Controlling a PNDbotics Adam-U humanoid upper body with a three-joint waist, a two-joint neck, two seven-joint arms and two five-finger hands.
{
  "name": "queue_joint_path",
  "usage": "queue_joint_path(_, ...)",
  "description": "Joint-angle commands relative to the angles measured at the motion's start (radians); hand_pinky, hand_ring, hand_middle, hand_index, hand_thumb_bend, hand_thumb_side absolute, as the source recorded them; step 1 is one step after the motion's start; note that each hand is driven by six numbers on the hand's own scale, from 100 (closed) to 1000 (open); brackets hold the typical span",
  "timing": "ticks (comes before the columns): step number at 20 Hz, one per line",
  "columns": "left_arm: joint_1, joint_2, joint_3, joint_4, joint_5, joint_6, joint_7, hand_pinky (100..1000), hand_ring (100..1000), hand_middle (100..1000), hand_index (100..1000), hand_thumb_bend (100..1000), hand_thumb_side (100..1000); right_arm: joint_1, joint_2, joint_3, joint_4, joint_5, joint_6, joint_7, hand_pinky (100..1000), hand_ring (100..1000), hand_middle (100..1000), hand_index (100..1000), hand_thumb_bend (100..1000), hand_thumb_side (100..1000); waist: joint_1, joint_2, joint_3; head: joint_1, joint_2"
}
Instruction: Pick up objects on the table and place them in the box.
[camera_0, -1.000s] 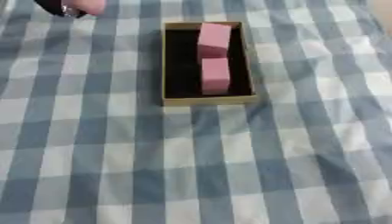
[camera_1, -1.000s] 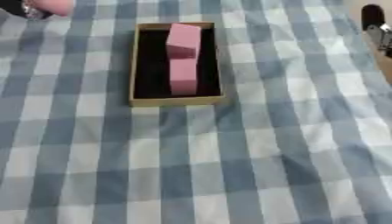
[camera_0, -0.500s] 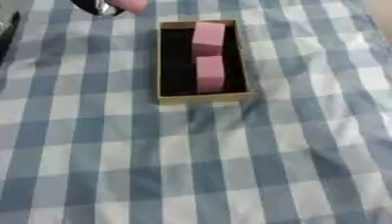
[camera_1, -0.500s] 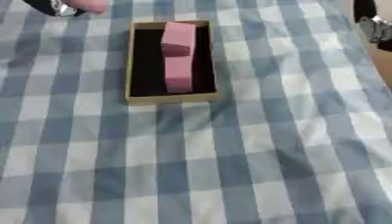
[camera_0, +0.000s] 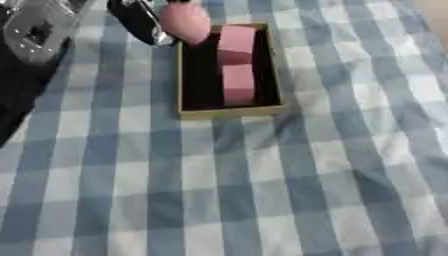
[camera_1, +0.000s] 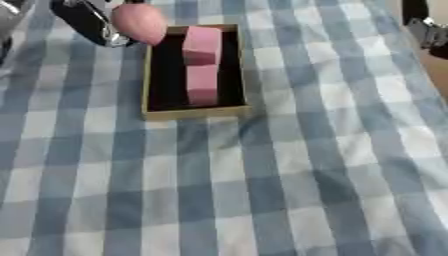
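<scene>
Two pink blocks (camera_0: 236, 62) sit in the box (camera_0: 229, 111); left hand (camera_0: 144, 22) partly cropped.

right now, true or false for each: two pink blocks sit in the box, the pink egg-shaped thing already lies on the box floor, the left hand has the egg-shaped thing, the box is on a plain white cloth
1. Two pink blocks sit in the box. True.
2. The pink egg-shaped thing already lies on the box floor. False: it is held at the box's far left corner, not set down inside.
3. The left hand has the egg-shaped thing. True, as far as the views show: its dark fingers lie against it.
4. The box is on a plain white cloth. False: the cloth is blue and white checked.
</scene>
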Motion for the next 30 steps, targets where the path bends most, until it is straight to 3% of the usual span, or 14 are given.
queue_joint_path(1,-0.012,0.003,-0.006,0.003,-0.002,-0.012,-0.003,513,648,504,517,250,100,-0.014,-0.018,-0.009,-0.023,-0.005,0.002,0.002,880,968,948,683,100,100,-0.002,-0.026,0.000,-0.005,0.006)
queue_joint_path(7,-0.003,-0.023,-0.022,0.028,-0.020,-0.028,-0.007,539,668,522,540,231,100,-0.015,-0.014,-0.010,-0.025,-0.007,0.003,0.003,878,968,948,683,100,100,-0.003,-0.028,-0.004,-0.008,-0.001)
queue_joint_path(9,0.001,-0.034,-0.026,0.043,-0.014,-0.036,-0.010,563,690,540,559,210,167,-0.015,-0.012,-0.010,-0.026,-0.007,0.004,0.003,878,968,948,683,100,100,-0.004,-0.028,-0.005,-0.007,-0.003)
queue_joint_path(14,0.007,-0.056,-0.026,0.080,0.015,-0.054,-0.002,590,717,564,585,172,232,-0.013,-0.008,-0.012,-0.028,-0.008,0.006,0.002,876,967,948,684,100,100,-0.004,-0.028,-0.010,-0.006,-0.005)
queue_joint_path(18,0.008,-0.067,-0.028,0.094,0.017,-0.069,0.004,627,757,612,644,174,361,-0.013,-0.006,-0.013,-0.029,-0.009,0.007,0.003,875,966,947,683,100,100,-0.004,-0.027,-0.012,-0.005,-0.006)
queue_joint_path(20,0.009,-0.068,-0.030,0.097,0.008,-0.081,-0.002,689,816,708,755,238,417,-0.013,-0.006,-0.013,-0.030,-0.009,0.007,0.003,875,966,947,683,100,100,-0.004,-0.027,-0.013,-0.005,-0.006)
queue_joint_path(22,0.009,-0.066,-0.031,0.098,-0.014,-0.099,-0.019,757,873,779,834,366,460,-0.012,-0.006,-0.014,-0.030,-0.010,0.007,0.003,874,966,947,683,100,100,-0.004,-0.027,-0.012,-0.005,-0.007)
queue_joint_path(23,0.010,-0.066,-0.030,0.098,-0.025,-0.110,-0.030,766,881,791,847,387,462,-0.012,-0.006,-0.014,-0.030,-0.010,0.007,0.003,874,966,947,683,100,100,-0.004,-0.028,-0.012,-0.006,-0.007)
queue_joint_path(24,0.011,-0.065,-0.029,0.098,-0.036,-0.122,-0.039,796,908,824,871,478,456,-0.012,-0.005,-0.014,-0.030,-0.010,0.007,0.003,873,966,947,683,100,100,-0.004,-0.028,-0.012,-0.006,-0.007)
queue_joint_path(26,0.012,-0.063,-0.026,0.097,-0.059,-0.143,-0.056,824,933,842,876,558,413,-0.011,-0.005,-0.014,-0.031,-0.010,0.007,0.003,874,966,947,683,100,100,-0.005,-0.029,-0.011,-0.007,-0.007)
queue_joint_path(30,0.014,-0.062,-0.018,0.099,-0.089,-0.171,-0.071,882,977,899,904,640,431,-0.011,-0.003,-0.015,-0.031,-0.010,0.008,0.003,874,966,947,683,100,100,-0.008,-0.030,-0.011,-0.009,-0.007)
